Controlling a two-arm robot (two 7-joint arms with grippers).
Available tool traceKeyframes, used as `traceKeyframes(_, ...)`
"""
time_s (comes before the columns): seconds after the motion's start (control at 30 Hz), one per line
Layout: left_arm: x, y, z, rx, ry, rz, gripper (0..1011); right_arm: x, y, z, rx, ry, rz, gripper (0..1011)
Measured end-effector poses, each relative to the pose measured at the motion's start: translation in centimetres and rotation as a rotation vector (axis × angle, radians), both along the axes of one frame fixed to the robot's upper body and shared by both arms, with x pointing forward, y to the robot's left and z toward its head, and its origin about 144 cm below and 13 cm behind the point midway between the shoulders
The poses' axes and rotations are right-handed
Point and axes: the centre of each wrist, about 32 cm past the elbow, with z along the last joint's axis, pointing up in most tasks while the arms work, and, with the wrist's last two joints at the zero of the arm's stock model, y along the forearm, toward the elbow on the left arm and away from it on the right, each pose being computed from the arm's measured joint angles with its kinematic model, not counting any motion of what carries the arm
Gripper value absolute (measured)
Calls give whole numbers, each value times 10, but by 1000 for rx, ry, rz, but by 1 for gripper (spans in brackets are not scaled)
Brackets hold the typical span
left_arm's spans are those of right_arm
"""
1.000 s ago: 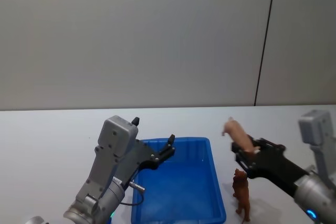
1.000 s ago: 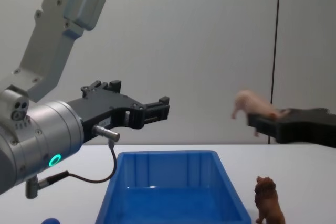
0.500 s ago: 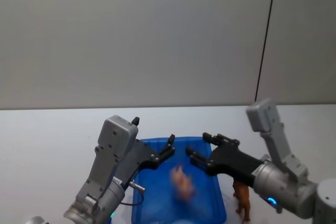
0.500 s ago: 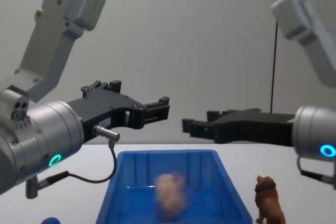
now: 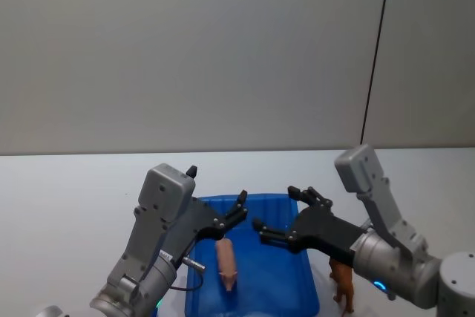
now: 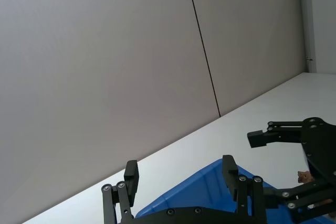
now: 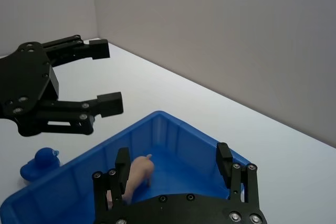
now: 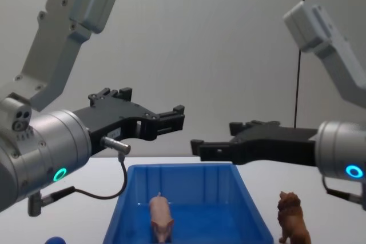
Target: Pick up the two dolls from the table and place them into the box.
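While the pig (image 5: pixel 226 261) lies in the box (image 5: pixel 278 276), right hand (image 5: pixel 274 208) (spread) hovers above.

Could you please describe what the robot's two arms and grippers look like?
Both arms are silver-grey, with boxy pale-grey upper links and rounded wrist housings. Each wrist bears a glowing teal ring. The left gripper and right gripper are matte black and two-fingered, studded with bolt heads. A thin black cable loops under the left wrist.

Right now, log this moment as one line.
pig: inside box | lion: standing on table, right of box | right gripper: open, above box | left gripper: open, raised near box's left side
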Motion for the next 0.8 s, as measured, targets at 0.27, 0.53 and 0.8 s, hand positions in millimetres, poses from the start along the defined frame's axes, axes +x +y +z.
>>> traceKeyframes(0.27, 0, 0, 0, 0, 0, 0, 1001, -14, -16, -7, -14, -23, -49, 1001)
traceKeyframes(0.53, 0, 0, 0, 0, 0, 0, 1001, -34, -33, -15, -17, -20, -110, 1001)
traceKeyframes(0.8, 0, 0, 0, 0, 0, 0, 1001, -47, -45, -22, -24, 16, -157, 1001)
